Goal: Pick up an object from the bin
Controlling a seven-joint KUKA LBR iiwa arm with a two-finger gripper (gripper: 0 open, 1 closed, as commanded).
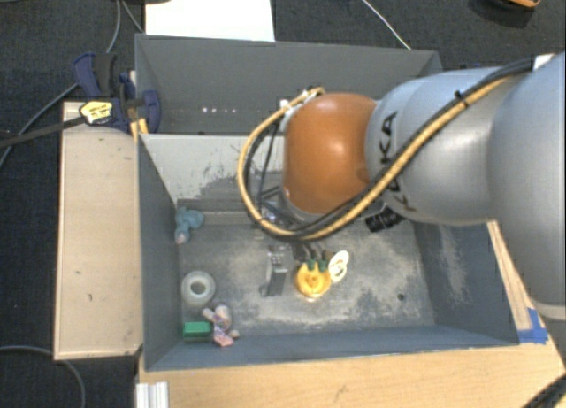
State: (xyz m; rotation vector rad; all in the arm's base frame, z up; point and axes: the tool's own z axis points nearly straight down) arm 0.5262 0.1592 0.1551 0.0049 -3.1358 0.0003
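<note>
Right above the jaws, the biggest thing going is the grey KUKA arm (478, 150), coming in from the right with a cable looped round it. Next down in size is the grey metal bin (265, 79), and the jaws sit roughly mid-floor. The orange wrist cover (325, 151) sits directly over the gripper (287, 266) and hides most of it, so honestly I can't tell whether the jaws are wide or pinched. I don't see anything held between them either.

Now the loose bits. Closest one is a yellow rounded toy-ish thing (311, 281), just beside the jaws on their right and a touch toward the near wall. It's pretty much round from up here, so no real long axis to line up with. A small white-and-green disc (338, 264) sits just beside it, on the side away from the jaws.

Everything else is well off to the jaws' left:
- clear tape roll (198, 288), lying flat
- a pale blue lump (186, 223), left and toward the far wall
- a green block (196, 329) and a little pink thing (221, 319) near the near-left corner

My guess: if the yellow one is the pick, it needs a small shift right and toward the near wall before closing, and that disc could get nudged or caught.
</note>
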